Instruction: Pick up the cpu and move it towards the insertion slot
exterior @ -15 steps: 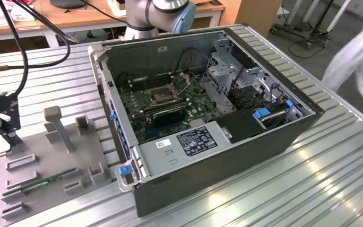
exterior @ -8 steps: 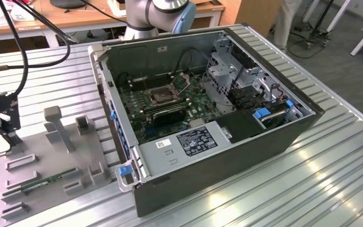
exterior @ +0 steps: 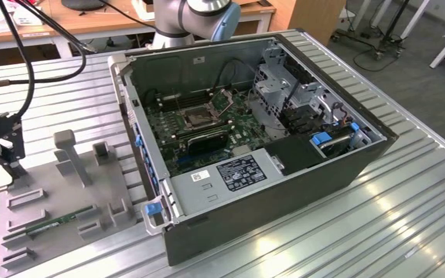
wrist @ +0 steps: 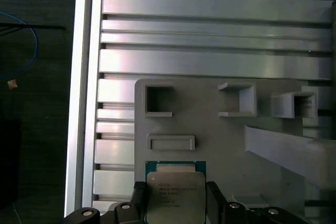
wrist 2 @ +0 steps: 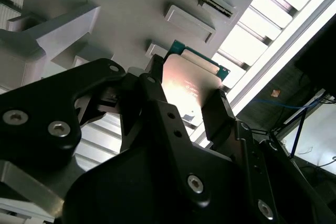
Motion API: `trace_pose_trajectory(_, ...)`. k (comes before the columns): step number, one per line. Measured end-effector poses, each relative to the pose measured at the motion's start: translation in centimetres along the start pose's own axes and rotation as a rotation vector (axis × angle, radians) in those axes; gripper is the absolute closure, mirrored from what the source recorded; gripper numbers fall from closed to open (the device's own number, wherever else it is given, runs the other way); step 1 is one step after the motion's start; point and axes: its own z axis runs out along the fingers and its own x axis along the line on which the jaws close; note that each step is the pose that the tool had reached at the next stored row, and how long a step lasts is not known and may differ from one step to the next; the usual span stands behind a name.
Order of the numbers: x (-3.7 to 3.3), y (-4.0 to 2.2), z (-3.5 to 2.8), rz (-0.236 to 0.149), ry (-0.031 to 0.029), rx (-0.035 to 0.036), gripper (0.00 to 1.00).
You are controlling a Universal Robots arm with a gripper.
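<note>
In both wrist views the end effector (wrist: 176, 188) (wrist 2: 185, 83) is closed on the cpu (wrist: 175, 196) (wrist 2: 191, 77). Its two black fingers (wrist: 139, 202) press against opposite edges of the chip. The silvery metal top of the cpu faces up, and its thin green border shows at the far edge. The cpu sits over the grey fixture plate (wrist: 210, 129) (wrist 2: 121, 3), just beside a low rectangular holder and near the plate's edge. I cannot tell whether it is lifted clear of the plate.

In the exterior view the fixture plate (exterior: 60, 194) lies on the slatted aluminium bench (exterior: 361, 231) at the exterior view's left, with a green memory stick (exterior: 53, 223) resting in one of its holders. The open computer case (exterior: 323, 174) stands beside the plate on the exterior view's right. Inside it, the insertion slot (exterior: 199, 117) sits on the green motherboard (exterior: 164, 130), well apart from the fixture plate.
</note>
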Motion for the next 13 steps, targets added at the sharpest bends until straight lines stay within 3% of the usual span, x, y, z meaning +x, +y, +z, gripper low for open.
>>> trace_pose_trajectory(6, 0.0, 0.02, -0.58, 0.0, 0.0001, 0.0001, 0.46)
trace_pose_trajectory(13, 0.0, 0.07, -1.98, 0.0, 0.0, 0.0, 0.46)
